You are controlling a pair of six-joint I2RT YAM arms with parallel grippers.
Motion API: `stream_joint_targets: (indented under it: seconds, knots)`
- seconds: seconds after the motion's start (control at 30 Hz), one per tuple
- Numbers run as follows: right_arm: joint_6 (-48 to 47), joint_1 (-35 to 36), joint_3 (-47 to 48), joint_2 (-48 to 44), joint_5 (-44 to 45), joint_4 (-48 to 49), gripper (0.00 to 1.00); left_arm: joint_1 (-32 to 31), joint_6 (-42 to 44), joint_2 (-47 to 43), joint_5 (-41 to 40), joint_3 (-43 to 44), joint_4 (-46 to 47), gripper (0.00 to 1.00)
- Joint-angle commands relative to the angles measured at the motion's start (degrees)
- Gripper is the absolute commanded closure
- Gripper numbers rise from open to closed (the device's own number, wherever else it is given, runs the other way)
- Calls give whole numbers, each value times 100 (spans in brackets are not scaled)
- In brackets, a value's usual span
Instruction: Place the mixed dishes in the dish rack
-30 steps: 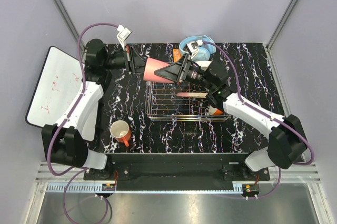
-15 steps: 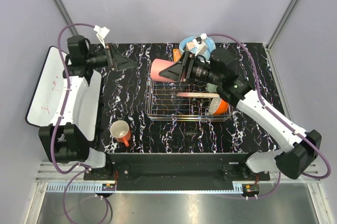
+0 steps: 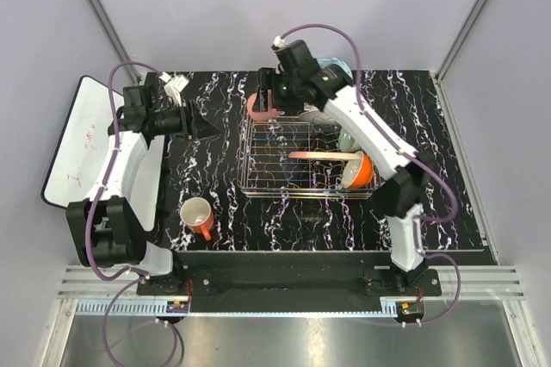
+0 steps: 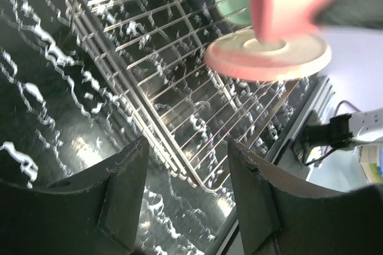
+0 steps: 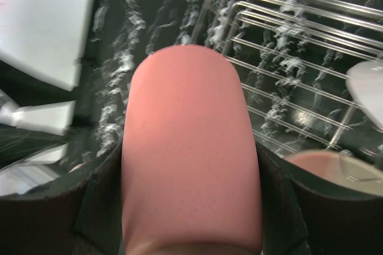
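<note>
My right gripper [image 3: 268, 105] is shut on the salmon-pink cup [image 3: 257, 107], which hangs over the far left corner of the dish rack [image 3: 284, 179]. In the right wrist view the cup [image 5: 190, 147] fills the space between the dark fingers [image 5: 99, 189]. Standing in the rack are a pink-and-cream plate [image 3: 320, 156], a pale green bowl [image 3: 349, 139] and an orange-outside bowl [image 3: 362, 175]. My left gripper [image 3: 209, 129] is open and empty, left of the rack. Through its fingers [image 4: 122, 183] I see the rack [image 4: 149, 105] and the plate [image 4: 269, 57]. A cream mug with orange handle [image 3: 198, 216] stands at the front left.
A white board with red marks [image 3: 86, 139] lies off the table's left edge. A light blue bowl peeks out behind the right arm at the back. The right arm spans the rack's right side. A white dish edge [image 5: 368, 81] shows in the rack.
The left gripper let go of the cup, opened and drew back to the left. The right arm swung downward and carried the cup to the rack's far left corner.
</note>
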Motion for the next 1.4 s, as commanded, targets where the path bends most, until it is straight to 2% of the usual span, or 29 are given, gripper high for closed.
stream_joint_targets:
  seconds: [0.0,0.07,0.13,0.37,0.97,1.37]
  knots:
    - [-670,200,2140,1186,1163,-1738,100,9,976,97,-87,184,-705,44]
    - [-767,226,3219,1861,1251,-2213,100,26,1214,220,-17,307,-1073,48]
    - [-811,226,3515,2128,1330,-2346,100,44,1372,335,71,457,-1251,49]
    - [-934,270,2523,2243,1444,-1899,100,79,1584,212,177,405,-1410,50]
    - [-1330,428,2452,3131,1770,-1547,100,88,2155,45,-60,-131,-1585,50]
    - [-1479,437,2329,3421,1849,-1336,100,79,2252,89,-17,-96,-1700,51]
